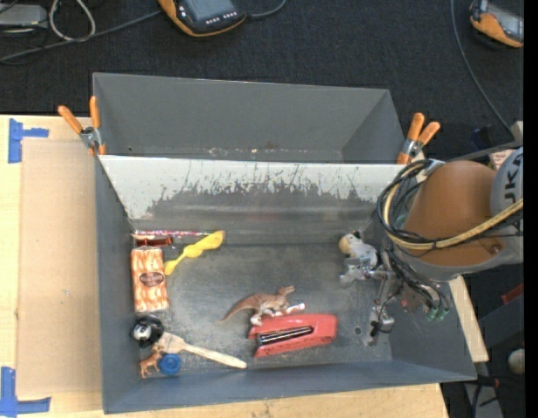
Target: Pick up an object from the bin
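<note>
The gripper [376, 325] is seen low at the right side of the grey bin [252, 129].
Its state, apart or together, cannot be told; a red stapler [295, 331] is found nearest, to its left, a brown toy dinosaur [260, 303] just beside it.

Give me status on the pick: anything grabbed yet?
Done: the gripper is down inside the bin, near its right wall. In hand: I can see nothing held. Left: the whole grasp and lift. The red stapler and brown dinosaur, the things nearest to it, lie on the floor apart from it.
</note>
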